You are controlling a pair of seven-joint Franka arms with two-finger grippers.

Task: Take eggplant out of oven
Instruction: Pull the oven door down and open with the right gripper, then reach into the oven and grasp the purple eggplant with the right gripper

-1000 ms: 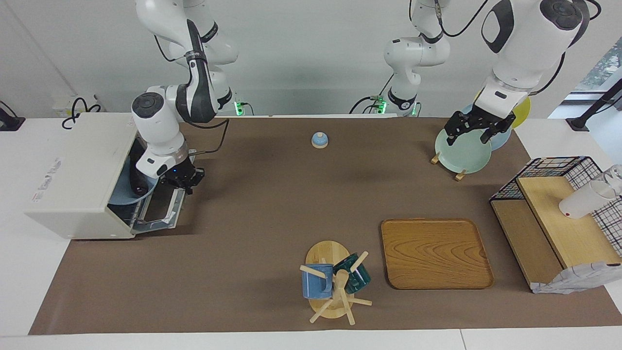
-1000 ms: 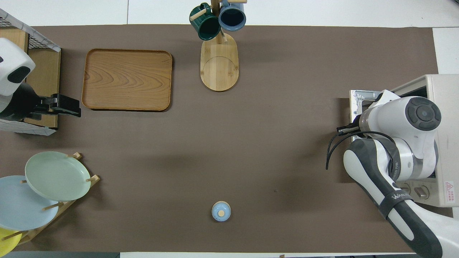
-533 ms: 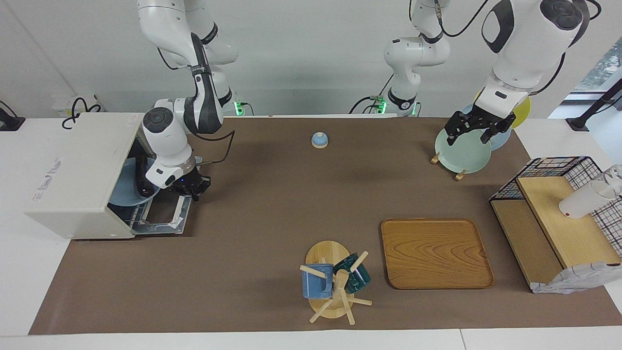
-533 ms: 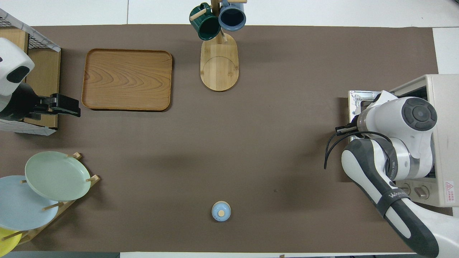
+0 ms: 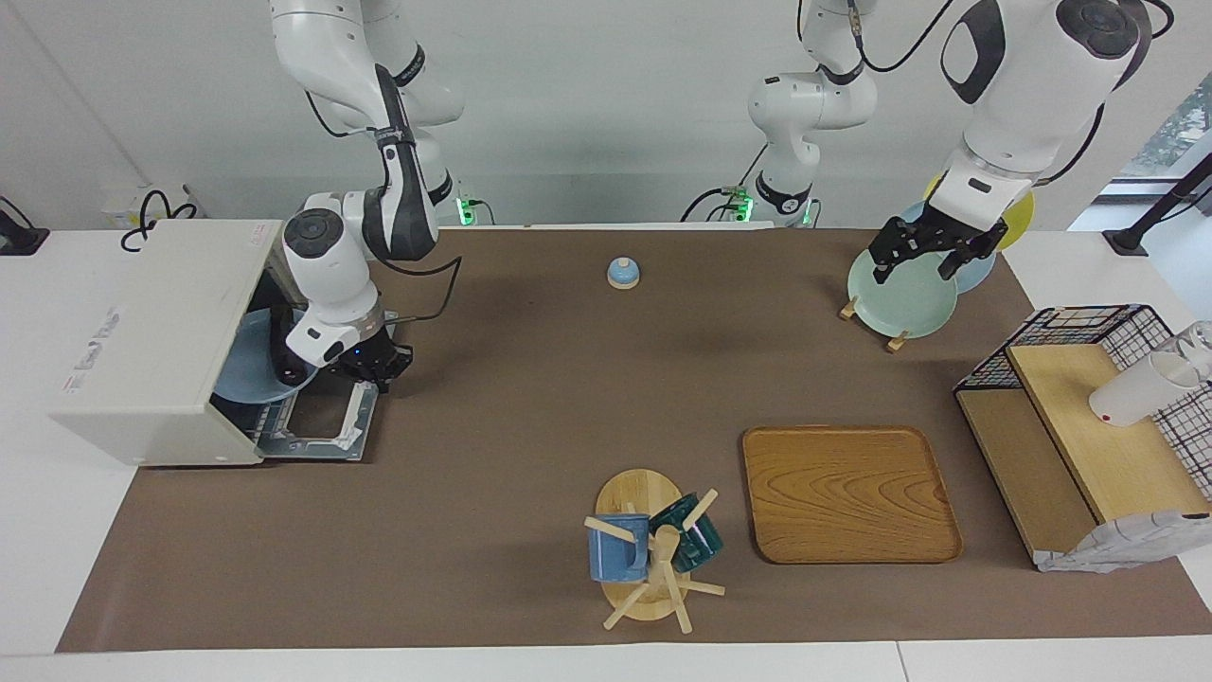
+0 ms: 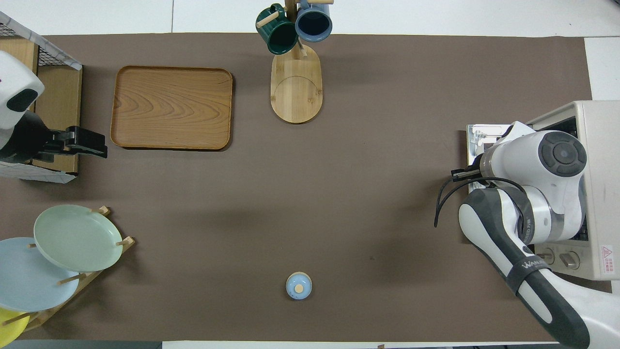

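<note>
wood tray [image 5: 849,493] btwn mug tree [image 5: 651,554] & wire rack [image 5: 1089,417]; plates [image 5: 901,294] racked.

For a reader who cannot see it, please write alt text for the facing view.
The right gripper is over the lowered glass door of the boxy cream-white oven, where a light blue plate carries the dark eggplant. The left gripper waits over the pale green plate.

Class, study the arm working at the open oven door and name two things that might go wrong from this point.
1. The right gripper is at the oven door's rim; the door lies open and flat, and the wrist crowds the opening, so it might knock the blue plate inside.
2. The eggplant shows only as a dark shape on that plate, mostly hidden by the arm, so a grasp could miss.
</note>
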